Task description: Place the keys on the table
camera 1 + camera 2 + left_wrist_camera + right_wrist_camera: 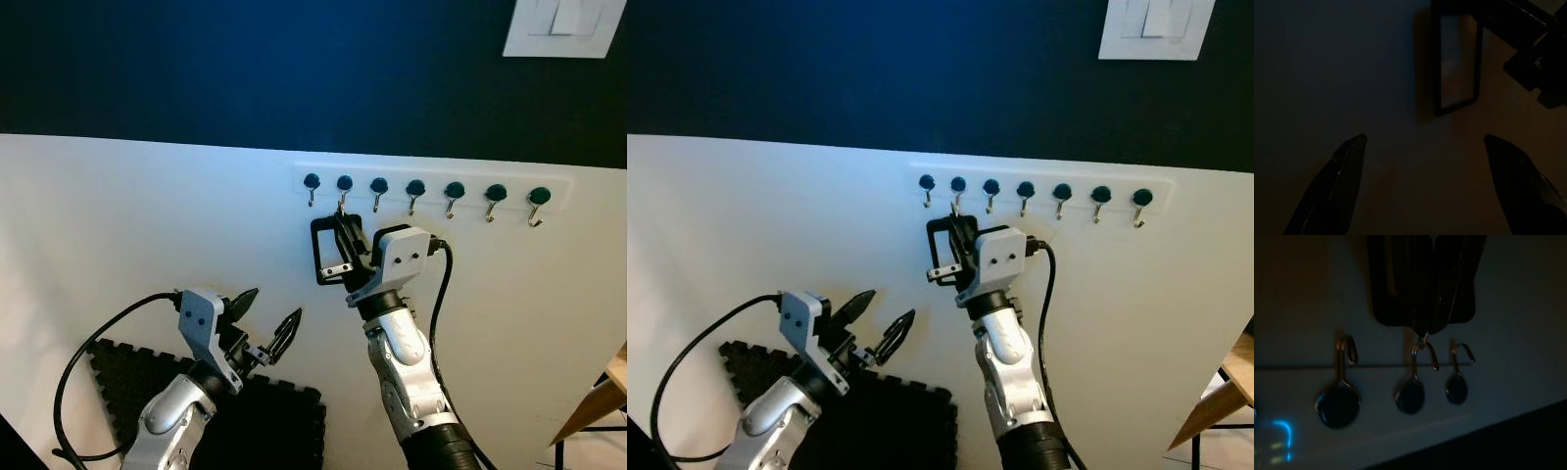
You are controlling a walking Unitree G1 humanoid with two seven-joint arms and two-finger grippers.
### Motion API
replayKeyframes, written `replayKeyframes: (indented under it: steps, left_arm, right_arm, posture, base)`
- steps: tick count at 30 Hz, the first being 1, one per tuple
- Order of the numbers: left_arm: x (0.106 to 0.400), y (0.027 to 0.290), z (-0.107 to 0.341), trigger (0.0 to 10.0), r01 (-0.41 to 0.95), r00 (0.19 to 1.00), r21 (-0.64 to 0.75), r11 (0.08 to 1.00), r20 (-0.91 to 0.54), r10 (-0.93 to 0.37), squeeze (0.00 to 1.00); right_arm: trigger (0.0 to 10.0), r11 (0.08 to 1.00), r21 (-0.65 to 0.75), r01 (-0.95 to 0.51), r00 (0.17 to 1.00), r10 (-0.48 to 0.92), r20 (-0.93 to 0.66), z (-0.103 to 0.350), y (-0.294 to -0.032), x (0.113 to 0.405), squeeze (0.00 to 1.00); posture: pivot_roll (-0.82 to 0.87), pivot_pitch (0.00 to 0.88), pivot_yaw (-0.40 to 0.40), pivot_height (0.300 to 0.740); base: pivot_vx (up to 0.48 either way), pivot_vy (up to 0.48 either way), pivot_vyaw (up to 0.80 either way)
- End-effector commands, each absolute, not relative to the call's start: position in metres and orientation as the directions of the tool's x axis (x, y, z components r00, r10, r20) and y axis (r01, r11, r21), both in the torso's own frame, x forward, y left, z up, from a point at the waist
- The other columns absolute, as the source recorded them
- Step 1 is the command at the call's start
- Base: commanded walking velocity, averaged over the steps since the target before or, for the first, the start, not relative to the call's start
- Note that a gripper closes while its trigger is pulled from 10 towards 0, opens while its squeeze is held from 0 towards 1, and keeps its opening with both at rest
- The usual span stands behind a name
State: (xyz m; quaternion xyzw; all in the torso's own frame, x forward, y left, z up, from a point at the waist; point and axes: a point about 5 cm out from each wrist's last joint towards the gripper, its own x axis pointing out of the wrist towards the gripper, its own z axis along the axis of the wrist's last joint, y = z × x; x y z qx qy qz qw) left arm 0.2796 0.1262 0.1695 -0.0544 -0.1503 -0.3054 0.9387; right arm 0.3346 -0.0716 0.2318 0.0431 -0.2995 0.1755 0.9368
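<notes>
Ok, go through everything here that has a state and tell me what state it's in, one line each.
Keys: hanging from the second hook from the left, not yet lifted off.
Right gripper: raised to the hook rail, shut on the keys.
Left gripper: held low, open, holding nothing.
Hook rail: seven hooks, six bare.
Light switch: position cannot be told.

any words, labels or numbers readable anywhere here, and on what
None can be read.
Light switch plate: plain white, no marking.
Hook rack: no label.
Right claw, at the keys on the second hook: its grey housing shows no lettering.
Left claw: no lettering.
</notes>
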Motion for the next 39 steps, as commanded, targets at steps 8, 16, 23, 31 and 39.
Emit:
replayKeyframes:
  steps: [8, 16, 23, 31, 39]
  left_arm:
    - [0.278, 0.124, 0.167, 10.0, 0.605, 0.761, -0.001, 0.796, 0.293, -0.579, 0.00]
    - [0.279, 0.123, 0.167, 10.0, 0.608, 0.760, 0.000, 0.794, 0.292, -0.581, 0.00]
    - [0.279, 0.124, 0.167, 10.0, 0.608, 0.759, 0.003, 0.794, 0.292, -0.582, 0.00]
    - [0.279, 0.123, 0.167, 10.0, 0.612, 0.756, 0.006, 0.791, 0.290, -0.587, 0.00]
    - [0.278, 0.121, 0.166, 10.0, 0.621, 0.751, 0.010, 0.784, 0.279, -0.598, 0.00]
  right_arm:
    - [10.0, 0.925, 0.044, -0.377, 0.805, 0.304, 0.510, 0.219, -0.070, 0.334, 0.00]
    - [10.0, 0.879, -0.009, -0.477, 0.725, 0.399, 0.562, 0.230, -0.051, 0.323, 0.00]
    - [8.8, 0.851, -0.029, -0.525, 0.674, 0.436, 0.596, 0.244, -0.041, 0.320, 0.00]
    - [9.4, 0.844, -0.027, -0.535, 0.654, 0.434, 0.620, 0.257, -0.039, 0.322, 0.00]
    - [10.0, 0.849, 0.020, -0.529, 0.705, 0.426, 0.566, 0.261, -0.039, 0.339, 0.00]
  posture:
    - [0.06, 0.049, 0.028, 0.740]
    - [0.06, 0.047, 0.026, 0.740]
    - [0.06, 0.042, 0.028, 0.740]
    - [0.06, 0.044, 0.031, 0.740]
    - [0.06, 0.051, 0.034, 0.740]
  base:
    - [0.000, 0.000, 0.00]
    - [0.000, 0.000, 0.00]
    - [0.000, 0.000, 0.00]
    - [0.000, 0.000, 0.00]
    - [0.000, 0.000, 0.00]
